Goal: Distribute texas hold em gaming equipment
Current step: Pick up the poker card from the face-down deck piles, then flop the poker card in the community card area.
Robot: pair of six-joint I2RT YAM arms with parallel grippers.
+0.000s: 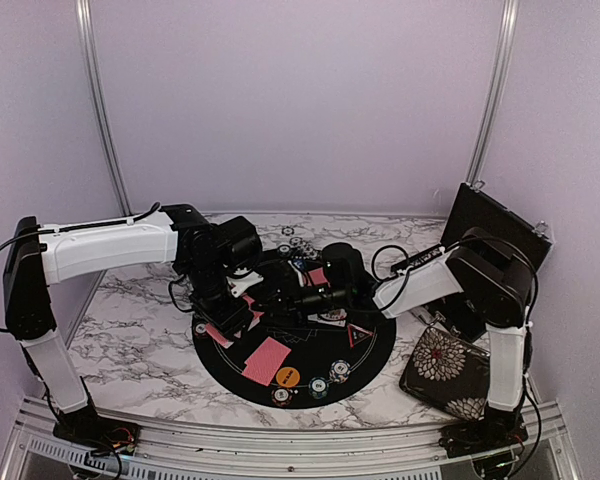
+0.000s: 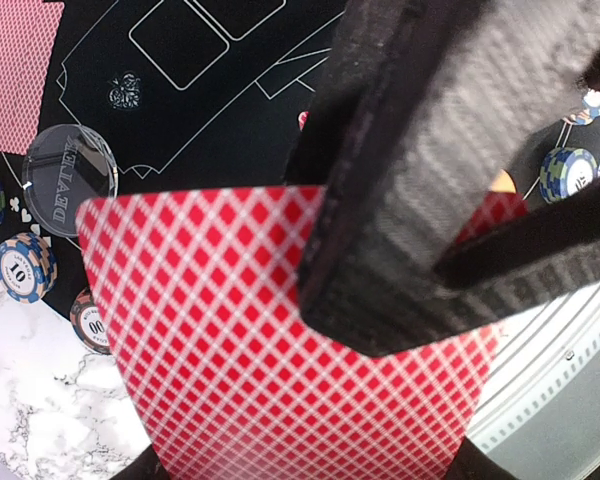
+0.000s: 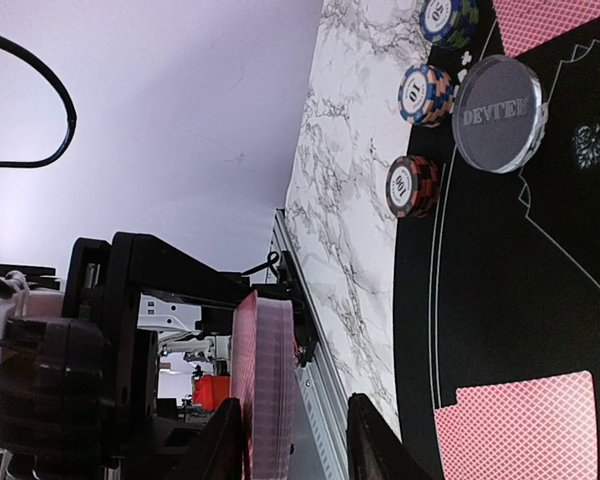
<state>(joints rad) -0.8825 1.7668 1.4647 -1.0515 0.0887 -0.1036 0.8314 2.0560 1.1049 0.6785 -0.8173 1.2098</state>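
Playing cards [image 2: 210, 330] clamped in left pincer [image 2: 310, 466], right pincer [image 3: 295, 445] straddling.

Bare marble surface [image 1: 130, 330] lies left of the round black mat [image 1: 225, 372] and behind it, broken only by a few poker chips [image 1: 298, 245] at the far rim. The mat's centre is blocked by the left claw [image 1: 252, 300] and right claw [image 3: 290, 440], meeting at a deck of cards [image 2: 260, 330], with the left arm [image 1: 110, 250] and right arm [image 1: 420, 285] spanning both side approaches above the surface. The near rim is lined by a face-down card [image 1: 268, 358], orange disc [image 1: 287, 377], chip stacks [image 1: 319, 386] and triangle [image 1: 358, 335]; a floral pouch [image 1: 445, 372] and black case [image 1: 490, 225] close off the right.
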